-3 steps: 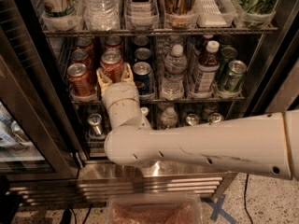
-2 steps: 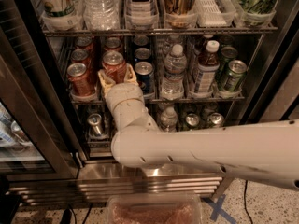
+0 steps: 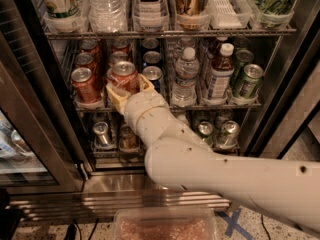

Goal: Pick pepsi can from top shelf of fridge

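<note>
The fridge (image 3: pixel 47 115) stands open in front of me. Its middle shelf (image 3: pixel 220 105) is a wire rack with lanes of cans and small bottles. The pepsi can (image 3: pixel 123 75), red with a silver top, stands at the front of the second lane from the left. My gripper (image 3: pixel 129 88) reaches in from below on a white arm. Its cream fingers (image 3: pixel 114 95) hug both sides of this can and are shut on it. More red cans (image 3: pixel 85 83) fill the lane to its left and the row behind it.
Blue cans (image 3: pixel 152 74) sit just right of the held can, then a water bottle (image 3: pixel 186 76), a brown bottle (image 3: pixel 218 74) and green cans (image 3: pixel 248 79). A rack of large bottles (image 3: pixel 105 6) hangs close above. Cans (image 3: pixel 101 132) stand below. A clear bin (image 3: pixel 165 225) lies on the floor.
My arm has shifted a little to the right and lies flatter. The gripper stays around the same red can, which has moved out a little toward me.
</note>
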You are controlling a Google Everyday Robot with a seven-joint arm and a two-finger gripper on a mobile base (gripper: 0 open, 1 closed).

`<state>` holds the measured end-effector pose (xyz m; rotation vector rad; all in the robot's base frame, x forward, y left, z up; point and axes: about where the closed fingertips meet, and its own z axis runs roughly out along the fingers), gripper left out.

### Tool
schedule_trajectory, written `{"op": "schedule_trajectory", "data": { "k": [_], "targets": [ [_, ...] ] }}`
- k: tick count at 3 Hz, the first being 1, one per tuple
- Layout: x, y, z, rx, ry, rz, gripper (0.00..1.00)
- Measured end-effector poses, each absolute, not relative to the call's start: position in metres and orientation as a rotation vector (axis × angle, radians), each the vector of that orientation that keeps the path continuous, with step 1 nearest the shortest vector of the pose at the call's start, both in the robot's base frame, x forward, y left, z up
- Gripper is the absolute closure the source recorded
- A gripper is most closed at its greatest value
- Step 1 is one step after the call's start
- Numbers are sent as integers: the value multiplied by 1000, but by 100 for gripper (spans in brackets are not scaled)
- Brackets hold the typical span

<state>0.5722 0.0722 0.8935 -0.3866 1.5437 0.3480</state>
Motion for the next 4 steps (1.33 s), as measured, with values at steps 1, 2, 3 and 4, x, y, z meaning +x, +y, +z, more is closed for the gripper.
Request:
{"op": "schedule_trajectory", "data": {
  "k": [1,2,3,4],
  "targets": [
    [566,46,903,-406,1590,405,100],
    [577,34,906,-364,1655,533,100],
    [575,32,909,-351,1682,584,100],
    [574,33,909,-353,1681,583,100]
  ]
}}
